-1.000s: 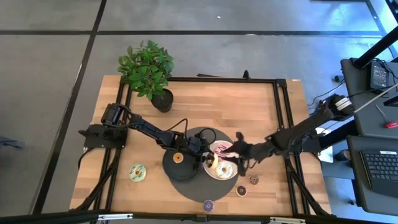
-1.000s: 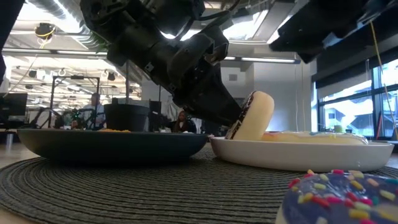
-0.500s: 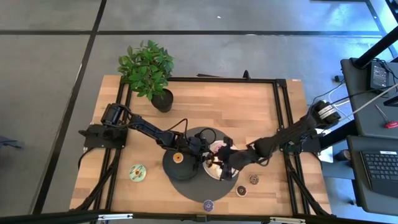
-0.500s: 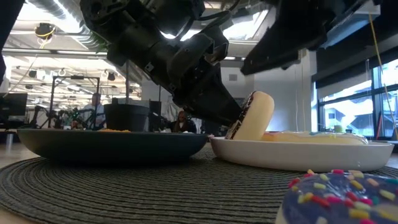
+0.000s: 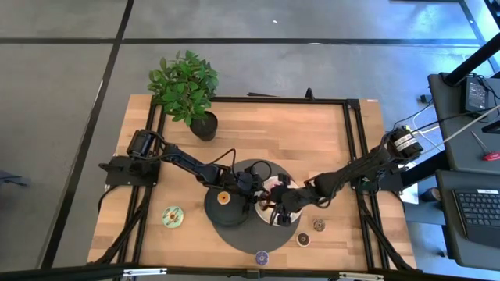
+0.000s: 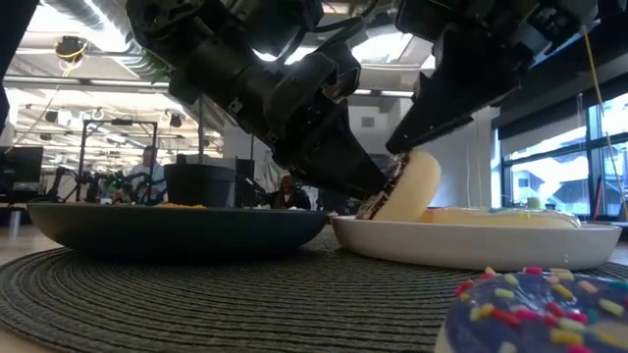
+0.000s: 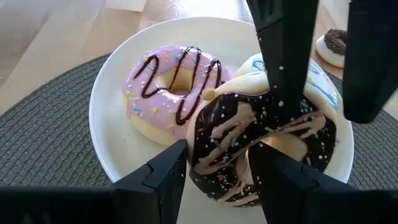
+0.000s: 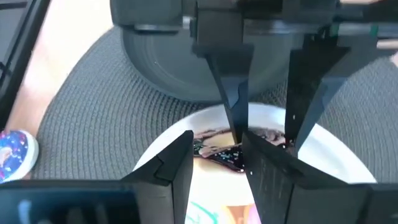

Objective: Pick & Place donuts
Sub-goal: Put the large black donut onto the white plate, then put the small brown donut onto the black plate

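Observation:
A chocolate-iced donut (image 7: pixel 273 127) stands on edge in the round white plate (image 7: pixel 106 124), beside a flat pink donut (image 7: pixel 171 87) and a white donut (image 7: pixel 320 78). My left gripper (image 7: pixel 217 155) grips the chocolate donut from the table's left. My right gripper (image 8: pixel 217 142) is open and comes down on the same donut (image 6: pixel 407 186) from the right, its fingers either side of the upper rim. An orange mini donut (image 5: pixel 223 198) lies on the dark grey plate (image 5: pixel 215 212). My left gripper holds the chocolate donut's lower part (image 7: pixel 202 168) between its two fingers, slanting down from the table's left. One finger is on the outer rim; the other (image 7: pixel 280 180) covers the hole area. The donut stands tilted on edge, its bottom on the white plate. My right gripper is open. One finger's tip (image 6: pixel 412 137) meets the donut's upper rim (image 6: pixel 420 159), slanting down from the table's right. The other finger (image 7: pixel 370 68) stands beside the donut, apart from it.
Both plates sit on a round dark woven mat (image 5: pixel 250 238). A green donut (image 5: pixel 173 217) lies on the table to the left. A purple mini donut (image 5: pixel 262 256) and two brown ones (image 5: pixel 303 239) (image 5: pixel 319 225) lie near the front edge. A potted plant (image 5: pixel 186 87) stands at the far left.
My right gripper has gone toward the table's left and down, over the white plate and onto the chocolate donut. The donut's top has tipped slightly under it.

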Robot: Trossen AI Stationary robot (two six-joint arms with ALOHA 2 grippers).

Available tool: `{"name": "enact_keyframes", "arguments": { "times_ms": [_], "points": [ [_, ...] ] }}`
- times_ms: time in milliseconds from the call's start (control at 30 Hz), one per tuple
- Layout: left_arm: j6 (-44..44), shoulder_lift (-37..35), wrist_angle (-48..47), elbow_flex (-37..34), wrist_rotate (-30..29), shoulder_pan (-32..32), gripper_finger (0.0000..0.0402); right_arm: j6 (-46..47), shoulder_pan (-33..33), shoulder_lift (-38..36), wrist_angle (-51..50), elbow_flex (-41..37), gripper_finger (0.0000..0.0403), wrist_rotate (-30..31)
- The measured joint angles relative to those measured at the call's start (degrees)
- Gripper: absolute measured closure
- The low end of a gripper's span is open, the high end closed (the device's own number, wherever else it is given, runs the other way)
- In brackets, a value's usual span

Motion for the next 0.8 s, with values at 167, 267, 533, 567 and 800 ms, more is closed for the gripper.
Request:
{"name": "enact_keyframes", "arguments": {
  "times_ms": [167, 267, 533, 567, 800],
  "points": [
    [0.0, -0.2, -0.1, 0.0, 0.0, 0.0, 0.0235, 1.6, 0.0, 0.0, -2.4, 0.0, 0.0263, -0.8],
    [0.0, -0.8, -0.1, 0.0, 0.0, 0.0, 0.0237, 1.7, 0.0, 0.0, -2.9, 0.0, 0.0263, -0.8],
    [0.0, -6.3, -5.9, 0.0, 0.1, -0.2, 0.0233, 1.5, 0.0, -0.2, -2.2, 0.0, 0.0263, -0.7],
    [0.0, -7.4, -7.6, 0.0, 0.1, -0.2, 0.0233, 1.5, 0.0, -0.6, -1.7, 0.0, 0.0263, -0.2],
    [0.5, -17.8, -18.5, -3.7, 0.4, -2.6, 0.0232, 0.8, 2.4, -6.9, -6.8, 0.0, 0.0263, -3.1]
  ]
}}
